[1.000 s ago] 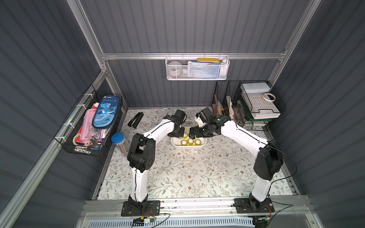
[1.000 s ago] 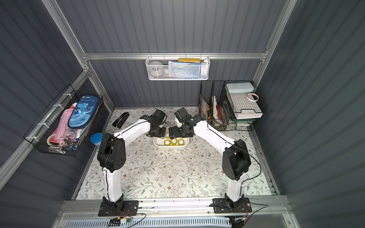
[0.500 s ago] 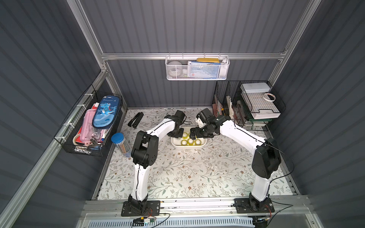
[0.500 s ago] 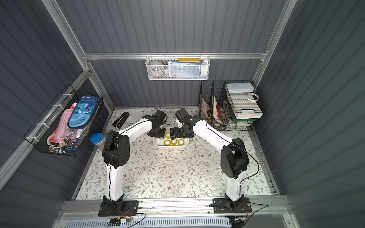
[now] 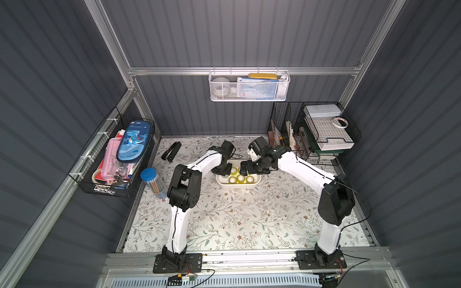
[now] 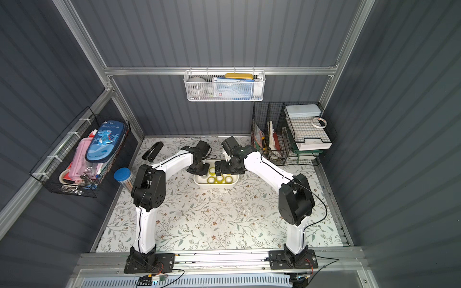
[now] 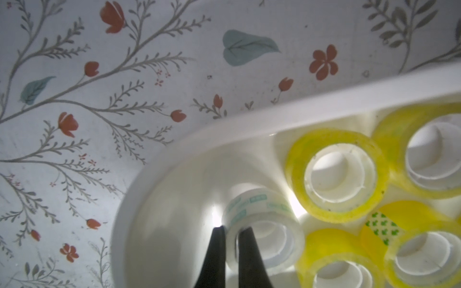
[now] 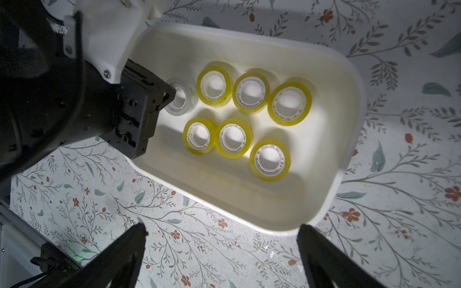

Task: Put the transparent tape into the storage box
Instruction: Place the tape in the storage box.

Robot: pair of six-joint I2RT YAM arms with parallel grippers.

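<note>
Left gripper [image 7: 230, 232] jaws pinch the colourless tape roll [image 7: 257, 204] at nine o'clock in the storage box [image 5: 239, 187]; right gripper [image 8: 223, 229] jaws released.

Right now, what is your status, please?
Left gripper shut on the colourless tape roll, inside the storage box. Right gripper open, empty. Six yellow rolls already in. Nothing blocking.

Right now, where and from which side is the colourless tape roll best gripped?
Its wall, from above: the colourless tape roll lies core-up, so one finger goes inside, one outside, away from the yellow rolls, as the left gripper pinches it.
</note>
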